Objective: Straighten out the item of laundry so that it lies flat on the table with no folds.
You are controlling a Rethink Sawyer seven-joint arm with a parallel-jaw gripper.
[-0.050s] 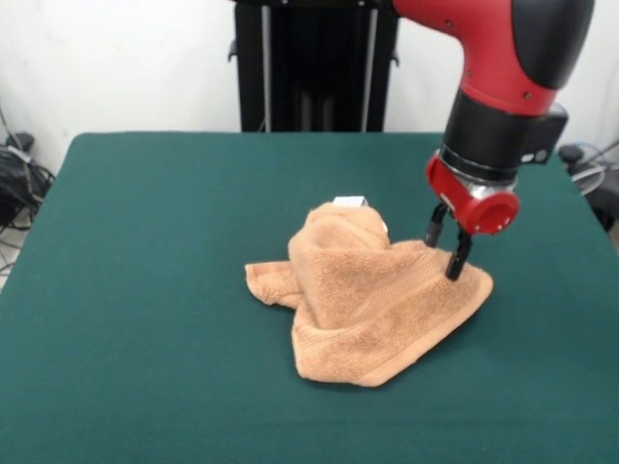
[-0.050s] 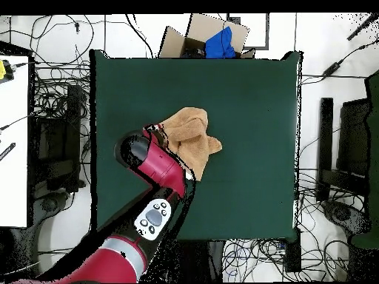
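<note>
Crumpled near the table's (image 1: 145,193) middle, a little to the right in the front view: the towel (image 1: 372,309), heaped into a peak with the white label tag (image 1: 349,202) poking out at the far side of the hump, and a flatter skirt spreading toward the near edge

Soft, light terry by the look of it (limp, no stiffness to hold a shape), so likely to drape and drag rather than slide as one piece; not fragile, not slippery against the green cloth. Best taken by a free corner or along a woven border band, probably the right-hand corner or the near hem, then pulled outward and low so the folds peel open instead of bunching

Gripper (image 1: 447,247) poised at the towel's right-hand corner, fingers (image 1: 455,261) pointing down, tips at or just above the cloth there. Jaws fully open with nothing plainly between them; no pinch of fabric is caught yet, and the overhead view hides the tips under the arm

Bulk of the towel lying left of and nearer than the gripper in the front view, peak just beside it
</note>
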